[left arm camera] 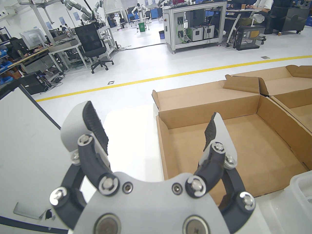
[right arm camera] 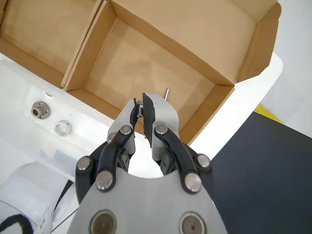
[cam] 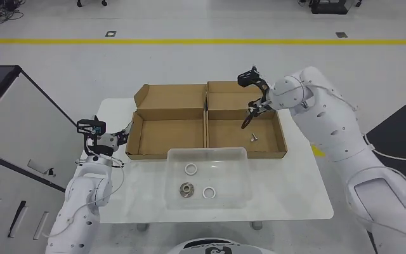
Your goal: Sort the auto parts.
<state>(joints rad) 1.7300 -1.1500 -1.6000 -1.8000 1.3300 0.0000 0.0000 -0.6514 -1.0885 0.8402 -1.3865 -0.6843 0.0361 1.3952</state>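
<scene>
The right gripper has its ribbed black rubber pads clenched on a small threaded metal screw. The screw is pinched at the fingertips, with its threaded end facing the wrist camera. In the top view the right gripper hangs above the right-hand brown corrugated cardboard box, a shallow rectangular carton with its lid flap folded open at the back. A second slim silvery screw lies loose on the matte floor of this box, just beside the gripper's tip.

The left-hand cardboard box, of the same make, touches the right one along a shared wall. In front of both stands a clear, glossy plastic tray with rounded corners. It holds a round grey metal flange with a raised hub and a centre bore, and two smooth pale rings, one beside the flange and one behind it.

The left gripper is near the left edge of the white table, just outside the left box. Its fingers are spread wide apart, with nothing between the grooved pads.
</scene>
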